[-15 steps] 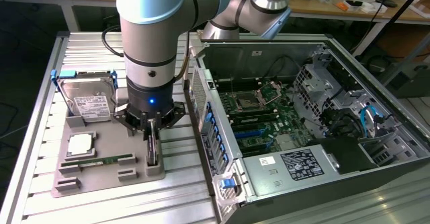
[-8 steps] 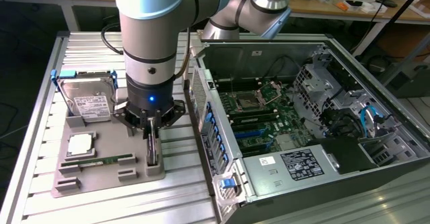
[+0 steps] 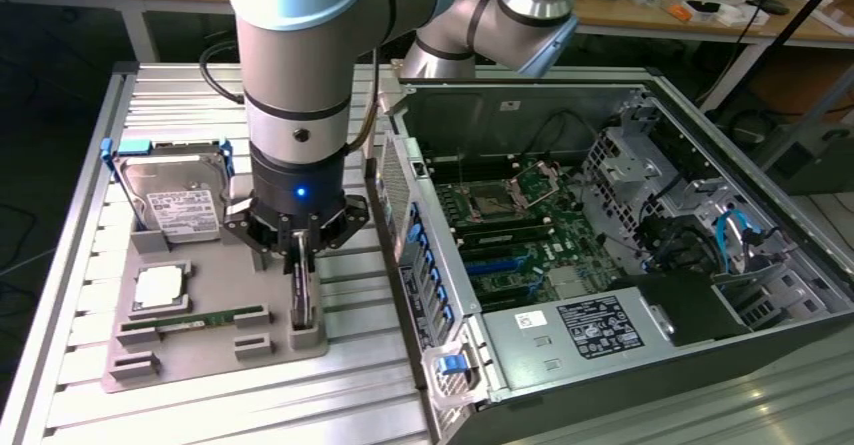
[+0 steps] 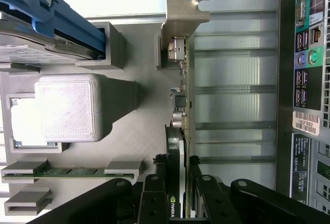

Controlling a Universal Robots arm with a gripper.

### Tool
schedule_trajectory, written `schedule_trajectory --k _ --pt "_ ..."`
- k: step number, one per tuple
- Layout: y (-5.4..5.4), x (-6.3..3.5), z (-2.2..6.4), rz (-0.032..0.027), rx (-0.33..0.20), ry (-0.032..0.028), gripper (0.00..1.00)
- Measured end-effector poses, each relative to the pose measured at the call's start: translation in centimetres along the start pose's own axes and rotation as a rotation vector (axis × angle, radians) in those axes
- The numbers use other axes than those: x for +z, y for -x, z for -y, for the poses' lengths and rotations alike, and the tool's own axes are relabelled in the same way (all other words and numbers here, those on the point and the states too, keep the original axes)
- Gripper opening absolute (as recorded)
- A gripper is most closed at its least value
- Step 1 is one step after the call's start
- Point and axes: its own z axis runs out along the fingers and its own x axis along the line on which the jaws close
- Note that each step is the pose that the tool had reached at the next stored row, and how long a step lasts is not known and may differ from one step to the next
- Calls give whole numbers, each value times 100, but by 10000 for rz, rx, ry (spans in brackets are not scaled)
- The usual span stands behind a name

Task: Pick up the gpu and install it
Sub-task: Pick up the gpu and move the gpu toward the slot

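Note:
The gpu (image 3: 304, 303) stands on its edge in a slot of the grey holder tray (image 3: 200, 363), at the tray's side nearest the computer case. In the wrist view the gpu (image 4: 184, 84) is seen edge-on, its pale metal bracket at the far end and a black fan shroud near the fingers. My gripper (image 3: 302, 257) hangs straight down over the card, and its black fingers (image 4: 153, 188) press against both faces of the card. The gripper (image 4: 175, 180) is shut on the gpu, which still sits in its slot.
The tray also holds a silver hard drive (image 3: 180, 205) in a blue frame, a processor chip (image 3: 158, 285) and a green memory stick (image 3: 194, 320). The open computer case (image 3: 747, 295) lies at the exterior view's right, its motherboard (image 3: 514, 235) exposed and its rear ports (image 4: 307, 53) close beside the card.

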Motion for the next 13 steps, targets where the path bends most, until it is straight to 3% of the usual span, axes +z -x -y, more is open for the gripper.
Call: schedule_trajectory --k 6,13 --pt "-1 -12 1 -4 0 -4 27" --pt "-8 -213 4 0 0 0 27"
